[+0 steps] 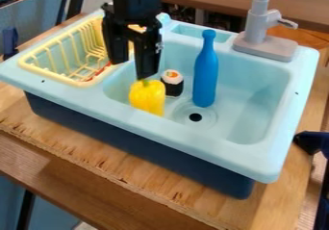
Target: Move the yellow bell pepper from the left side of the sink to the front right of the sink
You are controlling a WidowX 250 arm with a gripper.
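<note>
So the black gripper point(132, 70) is hanging down over the left part of a toy sink point(257, 162), and its two fingers are clearly apart, with a gap you can see right through. Nothing's in its grip. The thing closest to it is the yellow pepper point(147, 98), sitting in the basin with its green stem up, close to the near wall at the left end. The finger on the right is pretty much over the stem, tho I honestly can't tell if they're touching.

Just beside the pepper, to the right and a bit farther back, there's a little sushi roll point(172, 84), dark round the side with a white top and an orange bit in the middle. Right of that a blue bottle point(206, 72) is standing upright in the basin, and the dark drain hole point(195, 117) is near its base, on the near side.

On the left end of the sink is a pale yellow dish rack point(29, 59) with something red low down in it, too small to make out. The grey faucet point(256, 31) stands on the far rim, over toward the right. Whole sink is light blue up top with dark blue sides, and it sits on a plywood board point(138, 170) that's kinda rough along the near edge.
</note>
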